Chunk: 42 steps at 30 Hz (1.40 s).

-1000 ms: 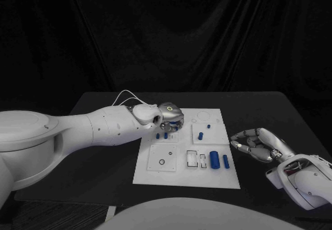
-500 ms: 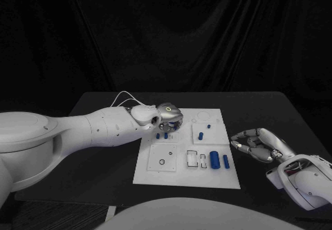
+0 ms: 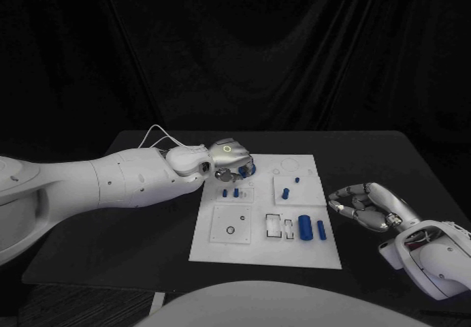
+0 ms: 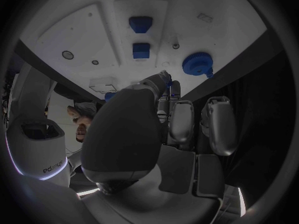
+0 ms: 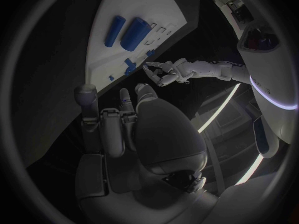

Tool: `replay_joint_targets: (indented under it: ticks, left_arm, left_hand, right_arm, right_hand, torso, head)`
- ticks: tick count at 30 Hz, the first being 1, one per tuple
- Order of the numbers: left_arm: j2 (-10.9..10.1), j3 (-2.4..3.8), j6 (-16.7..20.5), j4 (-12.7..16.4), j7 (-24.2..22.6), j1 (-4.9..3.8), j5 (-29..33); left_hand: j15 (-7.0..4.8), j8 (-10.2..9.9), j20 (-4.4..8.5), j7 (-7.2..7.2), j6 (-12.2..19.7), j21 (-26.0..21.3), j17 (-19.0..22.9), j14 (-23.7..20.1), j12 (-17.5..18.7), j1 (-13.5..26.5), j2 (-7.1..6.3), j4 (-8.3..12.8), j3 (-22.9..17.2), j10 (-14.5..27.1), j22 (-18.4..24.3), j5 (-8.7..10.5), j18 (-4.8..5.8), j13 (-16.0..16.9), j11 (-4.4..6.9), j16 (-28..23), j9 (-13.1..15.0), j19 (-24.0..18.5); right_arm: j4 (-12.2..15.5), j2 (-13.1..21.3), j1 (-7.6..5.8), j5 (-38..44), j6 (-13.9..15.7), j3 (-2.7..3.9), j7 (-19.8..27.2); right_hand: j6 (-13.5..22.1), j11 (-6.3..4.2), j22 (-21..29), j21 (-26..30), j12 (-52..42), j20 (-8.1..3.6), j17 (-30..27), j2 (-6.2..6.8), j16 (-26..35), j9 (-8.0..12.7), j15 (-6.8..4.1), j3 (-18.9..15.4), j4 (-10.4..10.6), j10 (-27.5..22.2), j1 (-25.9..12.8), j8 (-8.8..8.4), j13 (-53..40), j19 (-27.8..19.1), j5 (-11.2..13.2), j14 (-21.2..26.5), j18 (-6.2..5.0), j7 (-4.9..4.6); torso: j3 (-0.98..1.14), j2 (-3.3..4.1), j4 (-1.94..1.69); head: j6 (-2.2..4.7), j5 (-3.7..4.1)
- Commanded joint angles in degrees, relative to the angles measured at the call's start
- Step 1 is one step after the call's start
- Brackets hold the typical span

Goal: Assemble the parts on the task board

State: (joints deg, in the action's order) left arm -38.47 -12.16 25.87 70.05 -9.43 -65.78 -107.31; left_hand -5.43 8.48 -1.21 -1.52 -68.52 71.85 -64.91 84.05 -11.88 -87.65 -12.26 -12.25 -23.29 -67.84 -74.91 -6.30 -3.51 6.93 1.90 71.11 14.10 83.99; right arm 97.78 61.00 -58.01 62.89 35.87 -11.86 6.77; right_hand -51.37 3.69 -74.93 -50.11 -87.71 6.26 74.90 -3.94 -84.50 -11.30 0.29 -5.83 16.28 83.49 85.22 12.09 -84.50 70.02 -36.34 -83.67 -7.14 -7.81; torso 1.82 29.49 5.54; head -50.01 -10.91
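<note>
The left hand (image 3: 228, 162) hangs above the far left corner of the task board (image 3: 235, 248), fingers pointing down and curled close together; it pinches a blue part between the fingertips. Just near of that hand, on the board, stand two small blue pegs (image 3: 230, 193). The risk here is that a lowering hand clips them, because they sit close under its fingers, and a tipped peg could roll off the board onto the surface (image 3: 147, 225).

Toward the board's middle, a small blue block (image 3: 284, 193) and a smaller blue piece (image 3: 297, 180) stand well clear of either hand. At the board's near right lie a thick blue cylinder (image 3: 305, 227) and a thin blue rod (image 3: 321, 229), side by side beside two empty rectangular slots (image 3: 278, 226). Being round, both would likely roll if nudged.

Off the board's right edge, the right hand (image 3: 366, 206) rests over the surface with fingers curled in and holding nothing. A careless sweep inward from there could shove the board or knock the cylinder.
</note>
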Motion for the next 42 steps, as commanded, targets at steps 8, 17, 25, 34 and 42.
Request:
replay_joint_targets:
  ticks: [8, 17, 25, 34, 42]
  left_arm:
    - [-0.4, 0.0, 0.2, -0.4, -0.4, -0.58, 0.3]
    - [0.3, -0.02, -1.8, -2.4, -0.6, 0.11, 0.3]
    - [0.6, -0.02, -2.4, -3.3, -0.9, 0.76, 0.3]
    - [0.5, -0.03, -3.0, -3.2, -0.8, 1.2, 0.3]
    - [0.1, -0.03, -3.3, -3.2, 0.0, 1.36, 0.3]
  left_hand:
    - [0.07, -1.3, -0.09, 0.5, 1.1, -1.2, 0.6, 1.4, 1.7, 0.6, -0.41, -0.3, -1.0, -0.4, -10.0, 1.29, -0.23, -0.7, -0.16, -0.9, -0.2, 0.0]
    - [0.06, -2.0, -0.11, 0.71, 2.0, -1.7, 1.0, 1.2, 2.7, 0.9, -0.65, -0.5, -1.2, -0.3, -10.0, 2.09, -0.3, -1.0, -0.08, -1.3, -0.4, -0.2]
    - [0.06, -2.2, -0.11, 0.72, 2.1, -1.7, 0.9, 1.1, 2.9, 1.0, -0.72, -0.6, -1.2, -0.1, -10.0, 2.25, -0.3, -1.1, -0.1, -1.3, -0.4, -0.2]
    - [0.07, -2.3, -0.11, 0.71, 2.3, -1.8, 1.0, 1.1, 3.1, 1.3, -0.75, -0.8, -1.2, -0.1, -10.0, 2.46, -0.3, -1.1, -0.12, -1.3, -0.4, -0.2]
    - [0.07, -2.4, -0.11, 0.72, 2.3, -1.7, 1.0, 1.1, 3.2, 1.3, -0.74, -0.8, -1.2, -0.1, -10.0, 2.49, -0.29, -1.1, -0.11, -1.3, -0.5, -0.2]
  right_arm:
    - [-0.2, -0.3, 0.15, 0.3, 0.1, 0.02, -0.6]
    - [-0.3, -0.4, 0.16, 0.3, 0.1, 0.02, -0.6]
    - [-0.3, -0.5, 0.17, 0.3, 0.0, 0.02, -0.7]
    - [-0.4, -0.5, 0.17, 0.3, 0.0, 0.02, -0.8]
    - [-0.2, -0.3, 0.17, 0.3, 0.0, 0.02, -0.8]
  right_hand:
    - [-0.4, -0.11, -4.7, 0.1, 0.4, 0.08, 7.8, 0.03, 0.1, 0.0, -0.22, 0.3, 0.0, 2.0, 0.6, 0.25, -1.7, -0.1, -0.3, -1.6, -0.7, -0.08]
    - [-0.4, -0.11, -4.7, 0.1, 0.4, 0.08, 7.8, 0.03, 0.1, 0.0, -0.22, 0.3, 0.0, 2.0, 0.6, 0.25, -1.7, -0.1, -0.3, -1.6, -0.7, -0.08]
    - [-0.4, -0.11, -4.7, 0.1, 0.4, 0.07, 7.7, 0.07, 0.1, 0.0, -0.22, 0.4, 0.0, 1.9, 0.5, 0.25, -1.7, -0.1, -0.3, -1.5, -0.7, -0.09]
    - [-0.4, -0.11, -4.7, 0.1, 0.4, 0.07, 7.7, 0.07, 0.1, 0.0, -0.22, 0.4, 0.0, 1.9, 0.5, 0.25, -1.7, -0.1, -0.3, -1.5, -0.7, -0.09]
    - [-0.4, -0.11, -4.7, 0.1, 0.4, 0.07, 7.7, 0.07, 0.1, 0.0, -0.22, 0.4, 0.0, 1.9, 0.5, 0.25, -1.7, -0.1, -0.3, -1.5, -0.7, -0.09]
  torso:
    - [0.0, -0.04, -0.01]
    - [0.0, 0.07, 0.0]
    - [0.01, 0.04, -0.01]
    - [-0.01, 0.03, -0.01]
    - [0.01, -0.01, 0.01]
  head:
    - [0.01, -0.13]
    - [0.01, -0.09]
    - [0.01, -0.1]
    - [0.01, -0.05]
    - [0.01, -0.08]
